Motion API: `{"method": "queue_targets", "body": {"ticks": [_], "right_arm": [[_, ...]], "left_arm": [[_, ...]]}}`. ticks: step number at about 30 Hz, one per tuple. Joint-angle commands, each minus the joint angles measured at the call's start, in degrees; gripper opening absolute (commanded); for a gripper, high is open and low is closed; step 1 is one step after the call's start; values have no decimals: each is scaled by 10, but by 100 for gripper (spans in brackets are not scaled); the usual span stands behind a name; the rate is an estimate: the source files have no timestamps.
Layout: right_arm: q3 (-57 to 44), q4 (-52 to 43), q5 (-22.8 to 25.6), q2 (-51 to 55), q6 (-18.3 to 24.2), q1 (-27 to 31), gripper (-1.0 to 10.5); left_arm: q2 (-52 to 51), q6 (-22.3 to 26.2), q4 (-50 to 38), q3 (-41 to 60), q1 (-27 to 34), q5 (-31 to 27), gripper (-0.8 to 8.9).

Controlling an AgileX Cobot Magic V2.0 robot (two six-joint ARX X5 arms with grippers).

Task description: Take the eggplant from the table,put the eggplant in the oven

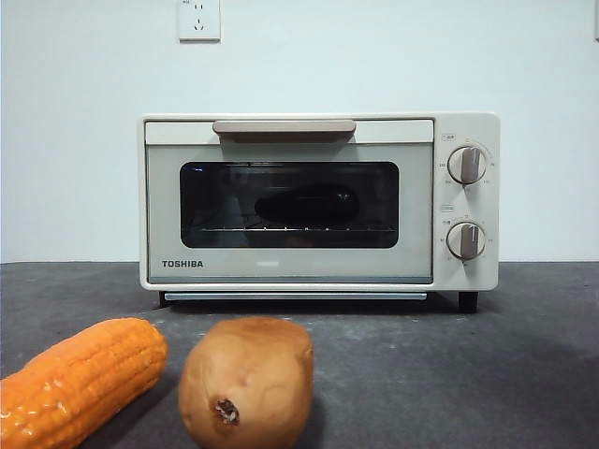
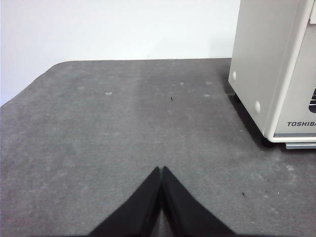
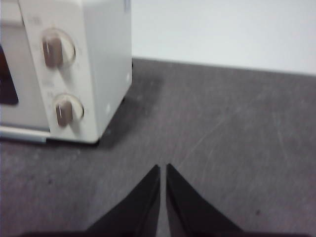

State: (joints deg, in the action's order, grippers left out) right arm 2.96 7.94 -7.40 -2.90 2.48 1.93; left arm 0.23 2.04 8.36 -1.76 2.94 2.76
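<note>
Far left of the Toshiba toaster oven and nearer the camera: an orange corn cob, lying at a slant on the dark grey table. Just right of the cob, still in front of the oven's left half: a brown potato, its dimpled end facing the camera, close to the cob but whether touching cannot be told. Behind both, square to the camera: the oven itself, door closed, beige bar handle along the top of the door. Inside the oven, behind the dark glass window: the eggplant, lying lengthwise on the wire rack, slightly right of the window's centre. On the oven's right panel: two round knobs, one above the other. Above the oven's left half, on the white wall: a power socket.

Off the oven's left side, over bare table: left gripper, tips pressed together, holding nothing. Off the oven's right side, by the knobs: right gripper, tips nearly together with a thin slit between, likewise holding nothing.
</note>
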Motion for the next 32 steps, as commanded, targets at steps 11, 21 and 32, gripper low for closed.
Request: {"method": "queue_targets", "body": {"ticks": [11,21,32], "right_arm": [[-23,6,1,9,-34,1,5],[-23,6,1,9,-33,1,5],[-23,6,1,9,-33,1,5]], "left_arm": [[-1,4,-6,16,1,0,4],[-1,4,-6,16,1,0,4],[-1,4,-6,16,1,0,4]]}}
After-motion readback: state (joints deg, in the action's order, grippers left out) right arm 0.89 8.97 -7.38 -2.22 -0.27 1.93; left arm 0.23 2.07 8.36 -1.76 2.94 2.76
